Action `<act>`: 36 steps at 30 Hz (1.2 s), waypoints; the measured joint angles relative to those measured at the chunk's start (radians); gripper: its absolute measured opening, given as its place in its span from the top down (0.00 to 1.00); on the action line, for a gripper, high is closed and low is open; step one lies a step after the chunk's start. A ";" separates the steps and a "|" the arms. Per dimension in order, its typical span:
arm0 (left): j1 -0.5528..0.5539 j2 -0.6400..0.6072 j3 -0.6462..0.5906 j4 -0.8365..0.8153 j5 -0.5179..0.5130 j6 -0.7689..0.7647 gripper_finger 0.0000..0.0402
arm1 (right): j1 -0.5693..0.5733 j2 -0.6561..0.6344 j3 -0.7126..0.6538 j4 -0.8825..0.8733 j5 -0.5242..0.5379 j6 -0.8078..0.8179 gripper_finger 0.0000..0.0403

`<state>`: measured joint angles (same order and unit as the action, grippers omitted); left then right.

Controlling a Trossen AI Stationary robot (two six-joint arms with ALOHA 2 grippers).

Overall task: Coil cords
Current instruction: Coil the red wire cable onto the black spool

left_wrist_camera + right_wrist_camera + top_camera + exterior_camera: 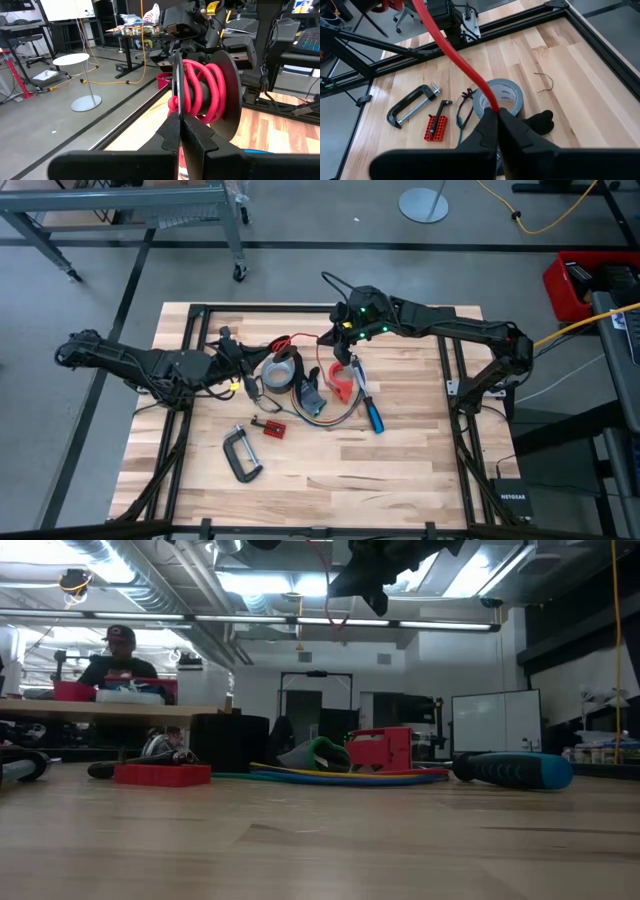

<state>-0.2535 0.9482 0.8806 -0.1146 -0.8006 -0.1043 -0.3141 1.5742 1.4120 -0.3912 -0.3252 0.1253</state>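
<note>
A red cord, partly wound on a black spool (300, 340), hangs in the air between my two grippers, above the table's far middle. My left gripper (268, 353) is shut on the spool's rim, where several red loops (200, 87) are wound up beside its fingers. My right gripper (333, 340) is shut on the cord farther along. The longer cord with orange, green and purple strands (325, 418) lies in a loose loop on the table below, untouched; it also shows in the low view (330, 776). My left gripper pinches the spool's thin rim between its two shut fingers (175, 127), right beside the wound red loops (192, 107). The fingers reach out about level, and the loops sit clear of the table. My right gripper pinches a single red strand (492, 106) between its shut fingers, slanting down from the table's right. The strand runs slack and curved away from the fingers (445, 42), lifted clear of the table.
Under the grippers lie a grey tape roll (502, 95), a black glove-like thing (540, 122), a red plastic part (342, 380) and a blue-handled screwdriver (372, 415). Nearer the front are a red bit holder (268, 427) and a C-clamp (240, 455). A person (120, 665) sits beyond the table.
</note>
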 joint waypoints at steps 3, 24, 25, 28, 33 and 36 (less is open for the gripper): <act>0.000 0.000 0.000 0.000 0.000 0.000 1.00 | 0.000 0.000 0.000 0.000 0.000 0.000 0.98; 0.001 0.008 0.000 0.136 -0.038 0.000 1.00 | 0.107 0.045 0.000 0.036 0.026 0.023 1.00; 0.001 0.013 0.000 0.137 -0.040 -0.012 1.00 | 0.116 0.049 0.000 0.049 0.040 0.026 1.00; 0.001 0.037 0.000 0.139 -0.044 -0.032 1.00 | 0.136 0.068 0.000 0.102 0.064 0.029 1.00; 0.001 0.093 0.000 0.204 -0.064 -0.040 1.00 | 0.151 0.098 0.000 0.196 0.056 0.085 1.00; 0.001 0.119 0.000 0.249 -0.077 -0.018 1.00 | 0.151 0.099 0.000 0.203 0.057 0.103 1.00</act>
<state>-0.2526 1.0676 0.8806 0.1348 -0.8777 -0.1224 -0.1627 1.6733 1.4120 -0.1880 -0.2683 0.2280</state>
